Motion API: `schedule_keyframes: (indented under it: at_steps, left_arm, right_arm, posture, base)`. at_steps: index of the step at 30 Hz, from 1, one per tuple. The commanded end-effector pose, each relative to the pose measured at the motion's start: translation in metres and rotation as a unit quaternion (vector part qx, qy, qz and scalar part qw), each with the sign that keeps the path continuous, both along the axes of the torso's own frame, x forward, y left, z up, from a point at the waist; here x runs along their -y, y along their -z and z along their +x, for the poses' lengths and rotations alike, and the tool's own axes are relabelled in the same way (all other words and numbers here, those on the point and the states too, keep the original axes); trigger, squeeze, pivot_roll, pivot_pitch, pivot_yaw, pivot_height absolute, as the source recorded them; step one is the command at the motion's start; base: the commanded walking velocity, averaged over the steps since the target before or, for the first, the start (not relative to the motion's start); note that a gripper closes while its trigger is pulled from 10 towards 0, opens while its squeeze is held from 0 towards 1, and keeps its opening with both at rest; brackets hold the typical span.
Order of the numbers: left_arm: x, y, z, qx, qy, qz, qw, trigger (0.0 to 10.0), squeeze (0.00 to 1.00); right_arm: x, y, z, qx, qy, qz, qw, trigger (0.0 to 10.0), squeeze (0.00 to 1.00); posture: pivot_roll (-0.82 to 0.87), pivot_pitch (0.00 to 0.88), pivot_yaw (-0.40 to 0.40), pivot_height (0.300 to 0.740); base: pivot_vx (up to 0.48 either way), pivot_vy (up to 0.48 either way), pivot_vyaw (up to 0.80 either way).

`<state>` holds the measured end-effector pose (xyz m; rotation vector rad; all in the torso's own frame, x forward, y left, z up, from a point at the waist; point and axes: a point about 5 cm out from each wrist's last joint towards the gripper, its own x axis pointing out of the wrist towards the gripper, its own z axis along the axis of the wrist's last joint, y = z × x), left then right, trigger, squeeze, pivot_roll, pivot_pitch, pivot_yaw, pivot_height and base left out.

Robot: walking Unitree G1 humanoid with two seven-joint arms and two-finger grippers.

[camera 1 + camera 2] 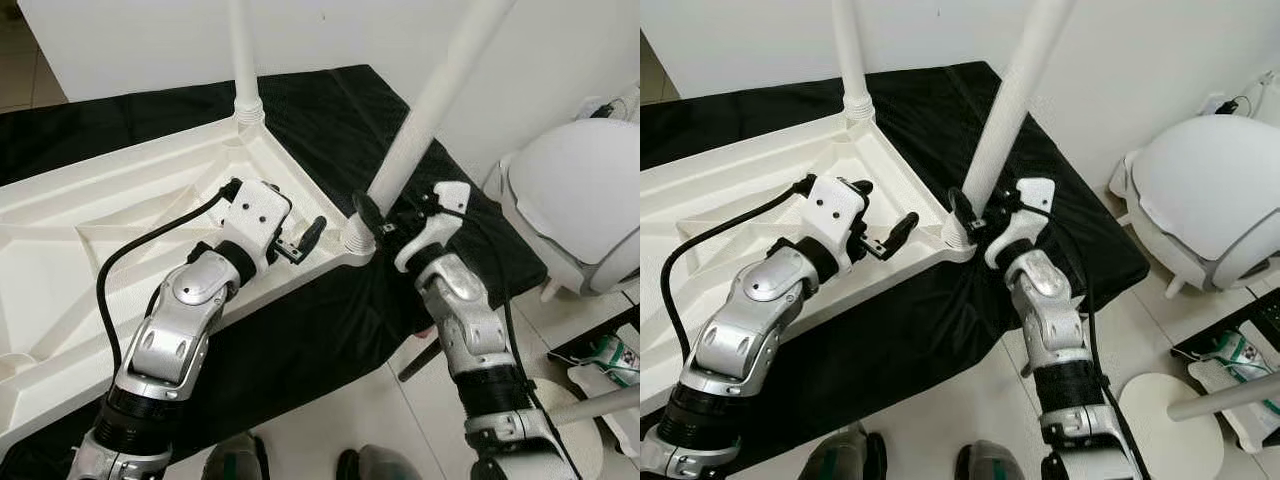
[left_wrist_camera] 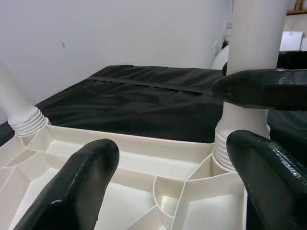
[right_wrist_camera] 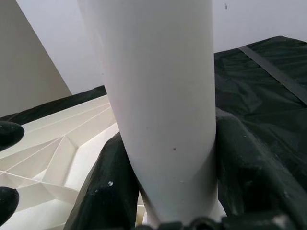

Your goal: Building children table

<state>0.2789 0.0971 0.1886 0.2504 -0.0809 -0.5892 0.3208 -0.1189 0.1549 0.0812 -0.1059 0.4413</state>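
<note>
A white plastic tabletop (image 1: 110, 190) lies upside down on a black cloth (image 1: 330, 110), its ribbed underside facing up. One white leg (image 1: 242, 60) stands in the far corner socket. A second leg (image 1: 430, 100) leans in the near right corner socket. My right gripper (image 1: 367, 216) is shut on this second leg just above the socket; its fingers (image 3: 108, 191) clasp both sides of the tube. My left gripper (image 1: 298, 240) hovers open over the tabletop's rim beside that corner, its fingers (image 2: 76, 191) spread wide with nothing between them.
A white wall rises close behind the cloth. A rounded white shell (image 1: 575, 200) stands on the floor at the right. A white pole on a round white base stands near it. My feet (image 1: 240, 460) stand on the tiled floor.
</note>
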Motion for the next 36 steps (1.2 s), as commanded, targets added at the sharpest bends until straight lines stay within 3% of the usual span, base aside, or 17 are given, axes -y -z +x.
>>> schedule_keyframes:
  at_steps: [1, 13, 17, 24, 36]
  left_arm:
    - [0.003, -0.003, -0.003, 0.001, 0.019, 0.002, 1.000, 10.0, 0.00]
    - [0.003, -0.004, -0.003, 0.003, 0.016, 0.001, 1.000, 10.0, 0.00]
    - [0.003, -0.004, -0.003, 0.004, 0.015, -0.001, 1.000, 10.0, 0.00]
    - [0.003, -0.005, -0.004, 0.004, 0.012, -0.004, 1.000, 10.0, 0.00]
    - [0.002, -0.006, -0.005, 0.004, 0.012, -0.006, 1.000, 10.0, 0.00]
  right_arm:
    - [0.009, 0.034, 0.001, -0.090, 0.019, -0.035, 0.995, 10.0, 0.00]
    - [-0.001, 0.029, 0.014, -0.099, -0.023, -0.077, 0.992, 10.0, 0.00]
    - [-0.005, 0.024, 0.016, -0.078, -0.035, -0.099, 0.991, 10.0, 0.00]
    - [-0.013, 0.025, 0.012, -0.074, -0.057, -0.098, 0.991, 10.0, 0.00]
    - [-0.012, 0.036, 0.001, -0.065, -0.061, -0.109, 0.990, 10.0, 0.00]
  posture:
    - [-0.01, 0.057, 0.000, 0.740]
    - [0.00, 0.054, -0.007, 0.740]
    - [0.00, 0.052, -0.010, 0.740]
    - [0.00, 0.052, -0.013, 0.740]
    - [0.00, 0.055, -0.014, 0.740]
  base:
    - [0.000, 0.000, 0.00]
    - [0.000, 0.000, 0.00]
    - [0.000, 0.000, 0.00]
    - [0.000, 0.000, 0.00]
    - [0.000, 0.000, 0.00]
